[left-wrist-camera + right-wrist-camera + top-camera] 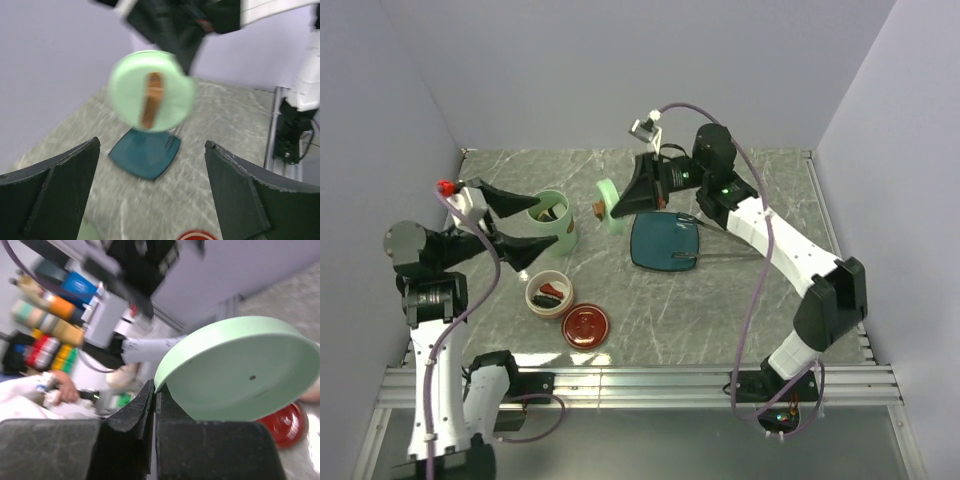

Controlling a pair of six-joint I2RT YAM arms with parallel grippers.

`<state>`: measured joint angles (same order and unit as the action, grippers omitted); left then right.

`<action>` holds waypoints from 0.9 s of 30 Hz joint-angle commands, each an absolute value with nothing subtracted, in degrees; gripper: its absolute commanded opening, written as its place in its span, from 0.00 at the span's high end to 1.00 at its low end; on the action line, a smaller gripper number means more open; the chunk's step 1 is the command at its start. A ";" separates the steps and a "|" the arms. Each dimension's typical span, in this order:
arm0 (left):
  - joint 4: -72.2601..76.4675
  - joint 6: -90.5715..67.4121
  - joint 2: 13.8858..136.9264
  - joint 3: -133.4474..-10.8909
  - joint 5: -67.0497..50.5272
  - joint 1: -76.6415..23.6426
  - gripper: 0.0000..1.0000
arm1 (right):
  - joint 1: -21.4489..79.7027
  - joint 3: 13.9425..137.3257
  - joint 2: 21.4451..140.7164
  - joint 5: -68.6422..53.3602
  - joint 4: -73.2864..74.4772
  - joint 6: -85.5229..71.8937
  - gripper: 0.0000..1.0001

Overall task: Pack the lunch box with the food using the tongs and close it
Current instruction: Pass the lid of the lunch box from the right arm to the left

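While its rim is pinched between the pressed-together fingers of the right end effector (621, 211), the mint-green lid (609, 205) is held clear of the table (740, 310). It is stood up on edge, with its brown handle (597, 208) turned toward 9 o'clock. From the right wrist the lid's hollow underside is seen, its rim caught right at the fingertips (142, 405). From the left wrist the same lid is seen blurred and face-on, the handle running upright across its middle.

At 9 o'clock of the lid, just apart from it, the mint-green pot (563, 235) is stood upright and uncovered on the table, and dark pieces of food (551, 212) are seen inside. The pot is flanked by the two fingers of the left end effector (544, 222), which are spread wide, one at the pot's 11 o'clock and one at its 7 o'clock. The pot is not touched.

At 6 o'clock of the pot, the cream bowl (530, 297) is set open, with red and dark pieces in it. The dark-red lid (585, 325) is laid flat at the bowl's 4 o'clock, just beside it.

At 4 o'clock of the held lid, the teal plate (660, 240) is laid on the table. The tongs (705, 257) are laid at the plate's 4 o'clock corner, stretching toward 3 o'clock over the table.
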<state>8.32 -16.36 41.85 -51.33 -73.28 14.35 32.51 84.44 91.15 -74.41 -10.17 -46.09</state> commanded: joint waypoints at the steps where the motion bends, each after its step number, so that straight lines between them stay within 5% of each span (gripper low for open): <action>1: 15.81 -14.94 41.92 -51.06 -66.20 5.82 0.09 | 31.29 84.46 92.98 -75.07 -53.41 -85.20 1.00; 13: 43.06 -42.71 50.35 -50.70 -50.28 -3.77 0.31 | 30.50 79.45 92.55 -62.05 -72.07 -104.32 1.00; 27: 50.54 -42.10 56.69 -53.17 -49.13 -13.18 0.33 | 32.17 75.85 95.36 -55.63 -82.79 -113.47 1.00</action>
<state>46.11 -41.67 56.21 -50.17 -50.48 -12.16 31.31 76.05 94.91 -58.48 -73.63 -111.22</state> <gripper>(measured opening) 0.668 0.023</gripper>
